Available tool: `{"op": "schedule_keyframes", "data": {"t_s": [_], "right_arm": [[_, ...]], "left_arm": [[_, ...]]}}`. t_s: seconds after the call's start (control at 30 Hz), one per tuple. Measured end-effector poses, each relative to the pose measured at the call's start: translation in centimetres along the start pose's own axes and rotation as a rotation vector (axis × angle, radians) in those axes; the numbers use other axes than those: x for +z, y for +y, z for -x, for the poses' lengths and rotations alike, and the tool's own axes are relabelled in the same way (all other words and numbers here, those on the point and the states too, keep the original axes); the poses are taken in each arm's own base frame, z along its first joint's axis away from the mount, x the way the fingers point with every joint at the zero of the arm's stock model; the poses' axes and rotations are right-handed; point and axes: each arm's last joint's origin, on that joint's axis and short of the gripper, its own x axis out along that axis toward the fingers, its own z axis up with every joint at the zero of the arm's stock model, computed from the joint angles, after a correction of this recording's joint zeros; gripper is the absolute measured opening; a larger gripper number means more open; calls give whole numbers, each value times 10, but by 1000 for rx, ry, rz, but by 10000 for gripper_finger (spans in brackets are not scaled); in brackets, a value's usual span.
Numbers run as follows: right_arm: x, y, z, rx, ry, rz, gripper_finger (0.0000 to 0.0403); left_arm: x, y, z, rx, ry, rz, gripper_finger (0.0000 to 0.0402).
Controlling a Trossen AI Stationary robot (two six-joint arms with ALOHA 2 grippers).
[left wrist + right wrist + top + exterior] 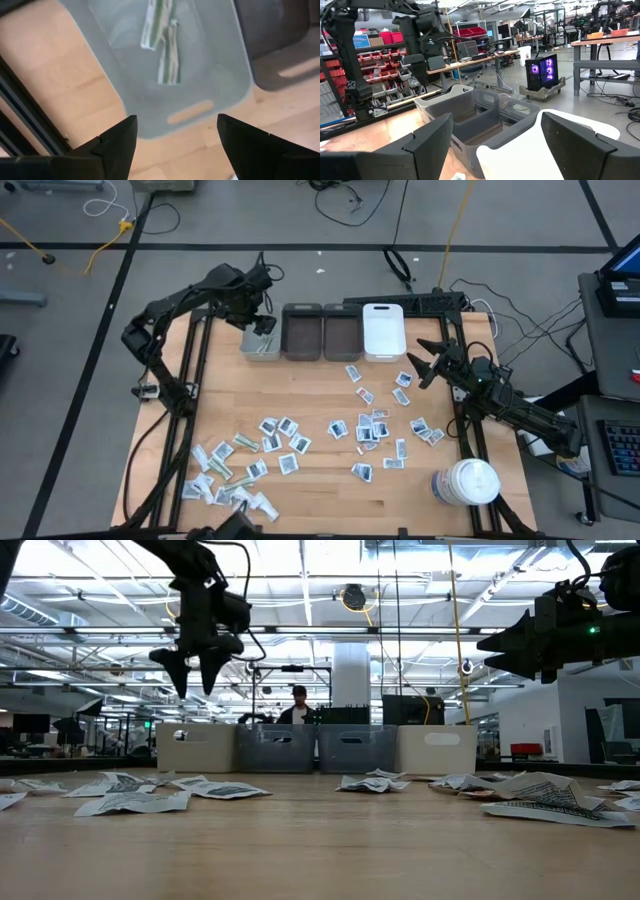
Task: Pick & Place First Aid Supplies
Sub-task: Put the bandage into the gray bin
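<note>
My left claw hangs above the pale grey bin, fingers apart, nothing between them. Straight beneath it, inside that bin, lie two greenish strips, one overlapping the other's end. The bin sits at the end of a row; next along from my claw come two dark bins, then a white bin. Sachets lie well away from this claw, scattered flat over the worktop in two loose patches, with more strips mixed into the patch on my left side. A white jar stands at the worktop's corner, near my right arm. My right claw hovers off the white bin's side, fingers spread, empty. Beyond the bins, a person stands in the room.
</note>
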Motion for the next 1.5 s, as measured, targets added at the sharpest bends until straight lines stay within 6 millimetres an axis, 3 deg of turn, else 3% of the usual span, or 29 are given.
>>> {"op": "schedule_keyframes", "data": {"t_s": [0.2,0.47,0.77,0.97,1.2,1.27,1.5], "right_arm": [[0,0,0,0,0,0,297],[0,0,0,0,1,0,297],[0,0,0,0,0,0,297],[0,0,0,0,-1,0,297],[0,0,0,0,0,0,297],[0,0,0,0,0,0,297],[0,0,0,0,0,0,297]], "left_arm": [[-36,-17,-3,4,17,13,280],[-99,-36,-17,22,78,15,269],[-167,-58,-26,43,105,4,282],[-200,-73,-29,59,120,-21,281],[-225,-85,-30,40,118,-43,267],[-232,-87,-31,30,120,-130,262],[-255,-92,-32,-5,153,-756,257]]}}
